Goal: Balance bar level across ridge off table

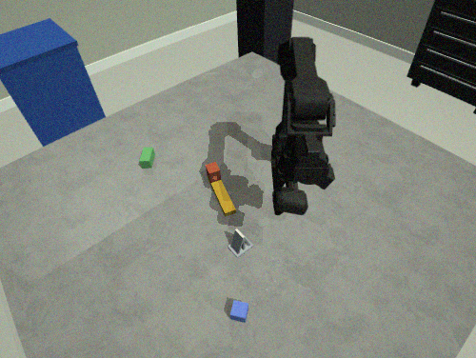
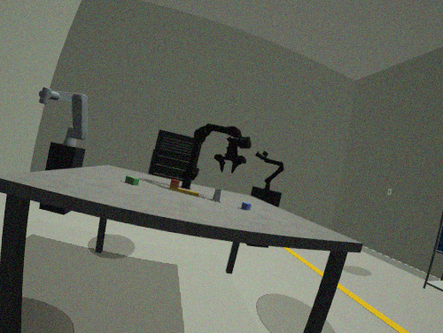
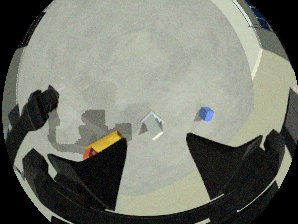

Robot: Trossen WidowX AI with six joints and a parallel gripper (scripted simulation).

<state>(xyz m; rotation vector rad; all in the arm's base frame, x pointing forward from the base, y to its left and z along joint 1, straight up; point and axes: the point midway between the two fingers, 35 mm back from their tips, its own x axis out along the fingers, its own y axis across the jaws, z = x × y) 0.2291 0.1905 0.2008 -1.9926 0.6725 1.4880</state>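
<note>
The yellow bar (image 1: pixel 224 197) (image 2: pixel 188 192) (image 3: pixel 106 142) lies on the table (image 1: pixel 119 267), with a red block (image 1: pixel 212 170) (image 2: pixel 174 184) (image 3: pixel 89 153) at its far end; whether the two are joined I cannot tell. The small grey ridge (image 1: pixel 239 243) (image 2: pixel 217 195) (image 3: pixel 152 125) stands apart, just beyond the bar's near end, with nothing on it. My gripper (image 2: pixel 227 170) (image 3: pixel 157 140) is open and empty, pointing down high above the table. In the wrist view the ridge shows between the fingers and the left finger partly covers the bar's side. In the top view the fingers are mostly hidden.
A blue cube (image 1: pixel 239 310) (image 2: pixel 245 206) (image 3: pixel 206 114) lies on the other side of the ridge from the bar. A green block (image 1: pixel 147 157) (image 2: pixel 132 180) lies beyond the red block. A blue bin (image 1: pixel 57 95) stands off the table.
</note>
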